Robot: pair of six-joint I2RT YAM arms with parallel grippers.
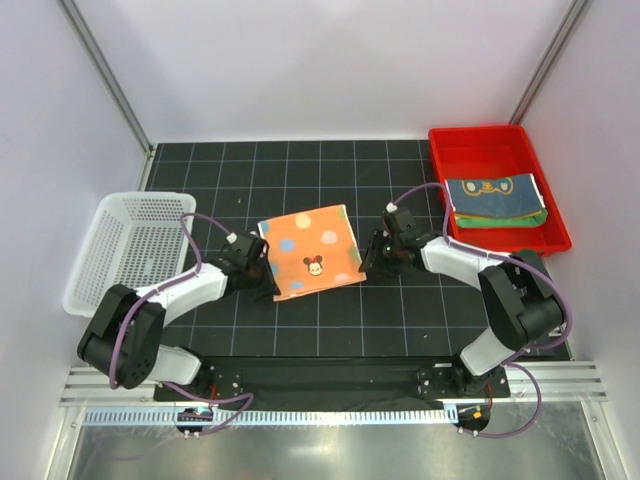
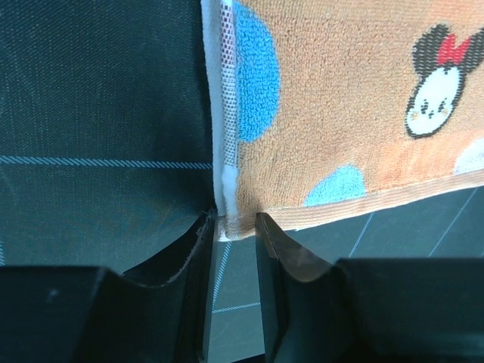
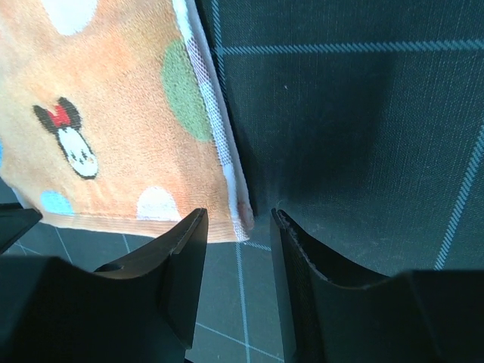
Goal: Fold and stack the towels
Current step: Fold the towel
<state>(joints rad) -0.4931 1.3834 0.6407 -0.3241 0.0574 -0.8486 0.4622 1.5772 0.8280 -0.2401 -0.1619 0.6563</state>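
Orange terry, dotted in blue, green and white, is lying flat at the middle of the top view. This orange towel [image 1: 310, 250] is resting on the dark gridded tabletop [image 1: 330, 170], with bare grid showing along all four edges. A white basket [image 1: 140, 200] is standing at the left and a red bin [image 1: 480, 150] at the upper right, both well apart from it. Inside the bin, the tiger towel [image 1: 493, 192] is lying folded on the green towel [image 1: 500, 223]. The left fingers [image 2: 291, 257] are standing narrowly parted, straddling the towel's lower-left corner without clamping it. The right fingers [image 3: 181, 249] are likewise parted at the lower-right corner, with the white hem just beside one tip. The left arm [image 1: 185, 290] and right arm [image 1: 460, 258] are reaching inward, low over the tabletop.
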